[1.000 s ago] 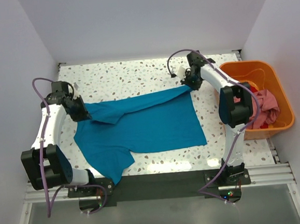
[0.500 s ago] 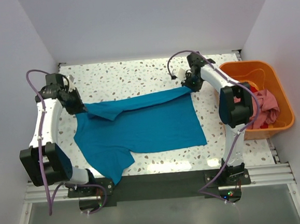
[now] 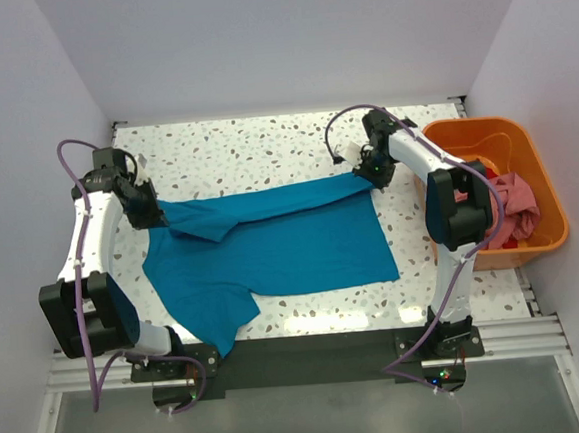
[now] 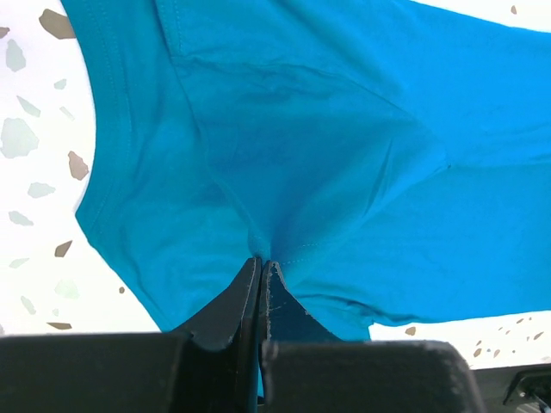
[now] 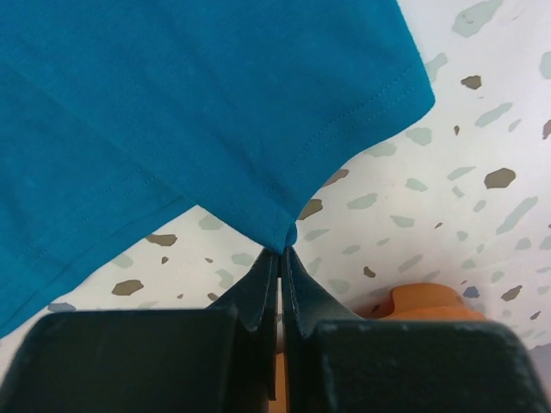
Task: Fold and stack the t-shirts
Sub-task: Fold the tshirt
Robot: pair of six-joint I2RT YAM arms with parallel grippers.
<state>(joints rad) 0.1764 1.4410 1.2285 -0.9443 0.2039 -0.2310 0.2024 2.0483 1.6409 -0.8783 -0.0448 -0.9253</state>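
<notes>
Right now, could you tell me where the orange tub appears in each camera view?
Top: tub at the right edge of the table.
Left wrist: not in it.
Right wrist: an orange sliver at the bottom, right of centre.
Shared landmark: the teal shirt, seen in all three.

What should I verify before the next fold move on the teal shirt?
1. Left jaws shut on teal t-shirt: ok.
2. Right jaws shut on its hem corner: ok.
3. Cloth between the grips flat: not ok, bunched beside the left grip.
4. Near sleeve fully on table: cannot tell, it reaches the near edge.
5. Right arm clear of orange tub: cannot tell, they overlap from above.
</notes>
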